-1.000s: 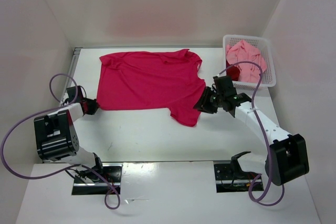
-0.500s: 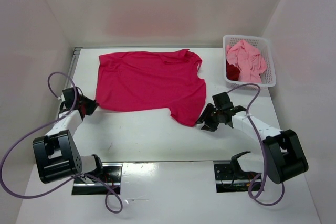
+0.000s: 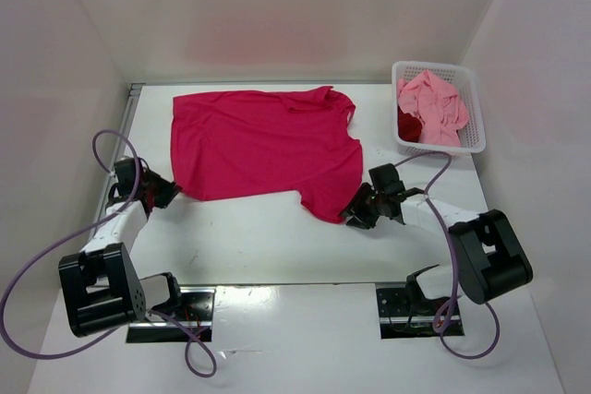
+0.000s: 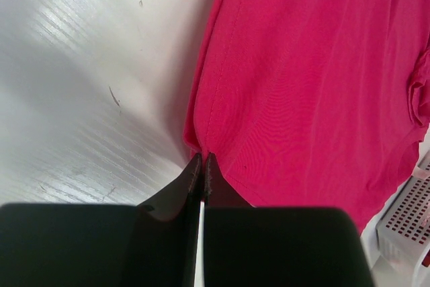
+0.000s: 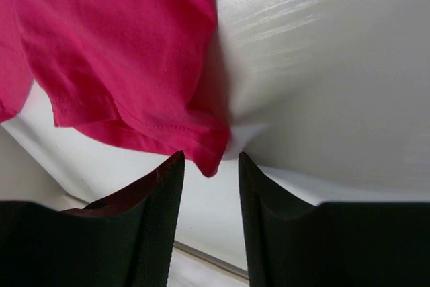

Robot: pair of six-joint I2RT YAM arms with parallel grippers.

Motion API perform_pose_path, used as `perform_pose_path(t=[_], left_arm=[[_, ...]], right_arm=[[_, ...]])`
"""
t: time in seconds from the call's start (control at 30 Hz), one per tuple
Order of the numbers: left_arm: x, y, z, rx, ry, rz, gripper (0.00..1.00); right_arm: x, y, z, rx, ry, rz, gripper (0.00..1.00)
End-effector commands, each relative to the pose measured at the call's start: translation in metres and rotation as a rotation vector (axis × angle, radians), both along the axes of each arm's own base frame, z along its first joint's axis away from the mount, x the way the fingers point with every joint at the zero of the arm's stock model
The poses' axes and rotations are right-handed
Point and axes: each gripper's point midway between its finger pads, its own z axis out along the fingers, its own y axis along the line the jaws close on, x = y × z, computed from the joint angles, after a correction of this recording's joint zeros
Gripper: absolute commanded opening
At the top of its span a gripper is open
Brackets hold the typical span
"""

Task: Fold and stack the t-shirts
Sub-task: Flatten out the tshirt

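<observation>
Magenta-red cloth short-sleeved t-shirt [image 3: 263, 145] lies spread flat on the white table [image 3: 259, 246]. Left tool [image 4: 202, 158] is pinched shut on its near-left hem corner; right tool [image 5: 208, 162], jaws apart and empty, straddles the near-right sleeve tip.

Robot test cell in a laboratory

Plain white panels [image 3: 277, 6] stand on three sides of the white table [image 3: 259, 237]. The left arm [image 3: 102, 274] and right arm [image 3: 480, 256], with purple cables [image 3: 28, 256], are bolted at its near edge. A mesh basket [image 3: 476, 108] sits at its far right corner.
</observation>
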Motion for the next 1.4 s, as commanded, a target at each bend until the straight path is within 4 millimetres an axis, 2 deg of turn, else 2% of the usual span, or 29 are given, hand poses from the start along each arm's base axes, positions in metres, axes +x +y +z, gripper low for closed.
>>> perform_pose_path(t=[0.0, 0.07, 0.17, 0.2, 0.3, 0.33, 0.37, 0.4, 0.43, 0.5, 0.53, 0.6, 0.63, 0.67, 0.7, 0.77, 0.8, 0.83, 0.87, 0.9, 0.93, 1.03, 1.07, 1.13, 1.2, 1.27, 1.3, 1.33, 1.37], left_arm=[[-0.004, -0.005, 0.004, 0.009, -0.019, -0.04, 0.0], [-0.003, -0.005, 0.006, 0.012, -0.028, -0.04, 0.0], [-0.006, -0.008, 0.003, 0.002, -0.02, -0.046, 0.0], [-0.006, -0.008, 0.003, 0.002, -0.02, -0.046, 0.0], [0.003, -0.014, 0.014, 0.003, -0.053, -0.066, 0.0], [0.009, -0.017, 0.018, 0.004, -0.057, -0.081, 0.0], [0.017, -0.028, 0.025, 0.009, -0.071, -0.111, 0.0], [0.034, -0.032, 0.053, 0.028, -0.122, -0.131, 0.0], [0.045, -0.037, 0.069, 0.045, -0.147, -0.145, 0.0], [0.059, -0.053, 0.105, 0.07, -0.198, -0.212, 0.0], [0.075, -0.055, 0.154, 0.086, -0.3, -0.233, 0.0], [0.08, -0.065, 0.199, 0.09, -0.373, -0.277, 0.0], [0.082, -0.068, 0.224, 0.088, -0.42, -0.294, 0.0], [0.083, -0.075, 0.278, 0.092, -0.528, -0.331, 0.0], [0.081, -0.078, 0.303, 0.085, -0.576, -0.34, 0.0], [0.075, -0.082, 0.35, 0.102, -0.672, -0.358, 0.0], [0.074, -0.079, 0.37, 0.116, -0.708, -0.349, 0.0], [0.064, -0.072, 0.413, 0.127, -0.799, -0.334, 0.0], [0.058, -0.071, 0.429, 0.125, -0.833, -0.343, 0.0], [0.054, -0.062, 0.445, 0.149, -0.867, -0.319, 0.0], [0.038, -0.062, 0.48, 0.196, -0.939, -0.314, 0.0], [0.027, -0.06, 0.51, 0.232, -0.986, -0.292, 0.0], [0.015, -0.06, 0.534, 0.254, -1.035, -0.278, 0.0], [0.02, -0.059, 0.545, 0.261, -1.055, -0.278, 0.0], [0.024, -0.054, 0.548, 0.277, -1.051, -0.251, 0.0], [0.04, -0.049, 0.533, 0.269, -1.017, -0.242, 0.0], [0.047, -0.048, 0.522, 0.261, -0.994, -0.243, 0.0], [0.064, -0.045, 0.496, 0.246, -0.946, -0.243, 0.0], [0.071, -0.043, 0.484, 0.238, -0.922, -0.244, 0.0]], right_arm=[[0.011, 0.002, -0.001, -0.008, -0.036, -0.01, 0.43], [0.01, 0.001, -0.004, -0.016, -0.03, -0.001, 0.39], [0.014, 0.001, -0.002, -0.023, -0.042, -0.007, 0.24], [0.018, 0.0, 0.001, -0.032, -0.058, -0.002, 0.14], [0.03, -0.004, 0.023, -0.081, -0.104, 0.018, 0.02], [0.048, -0.001, 0.051, -0.079, -0.172, 0.018, 0.0], [0.049, -0.004, 0.073, -0.089, -0.206, 0.018, 0.0], [0.059, -0.009, 0.092, -0.125, -0.259, 0.014, 0.0], [0.079, -0.006, 0.14, -0.117, -0.366, 0.006, 0.0], [0.086, -0.017, 0.185, -0.176, -0.43, -0.014, 0.0], [0.099, -0.017, 0.24, -0.173, -0.548, -0.019, 0.0], [0.098, -0.024, 0.287, -0.197, -0.614, -0.027, 0.0], [0.104, -0.027, 0.342, -0.198, -0.729, -0.046, 0.0], [0.102, -0.027, 0.367, -0.2, -0.774, -0.045, 0.0], [0.1, -0.032, 0.412, -0.196, -0.848, -0.068, 0.0], [0.096, -0.041, 0.455, -0.235, -0.937, -0.097, 0.0], [0.082, -0.049, 0.5, -0.213, -1.033, -0.131, 0.0], [0.085, -0.05, 0.514, -0.217, -1.063, -0.14, 0.0], [0.081, -0.053, 0.533, -0.218, -1.114, -0.143, 0.0], [0.065, -0.058, 0.568, -0.188, -1.203, -0.158, 0.0], [0.068, -0.057, 0.578, -0.192, -1.23, -0.158, 0.0], [0.046, -0.06, 0.621, -0.144, -1.362, -0.163, 0.0], [0.042, -0.062, 0.629, -0.145, -1.395, -0.168, 0.0], [0.035, -0.066, 0.648, -0.13, -1.455, -0.186, 0.0], [0.044, -0.064, 0.653, -0.149, -1.479, -0.188, 0.0], [0.063, -0.058, 0.649, -0.173, -1.474, -0.176, 0.0], [0.079, -0.054, 0.636, -0.219, -1.45, -0.161, 0.0], [0.091, -0.061, 0.632, -0.252, -1.448, -0.178, 0.0], [0.119, -0.056, 0.619, -0.268, -1.418, -0.158, 0.0]])
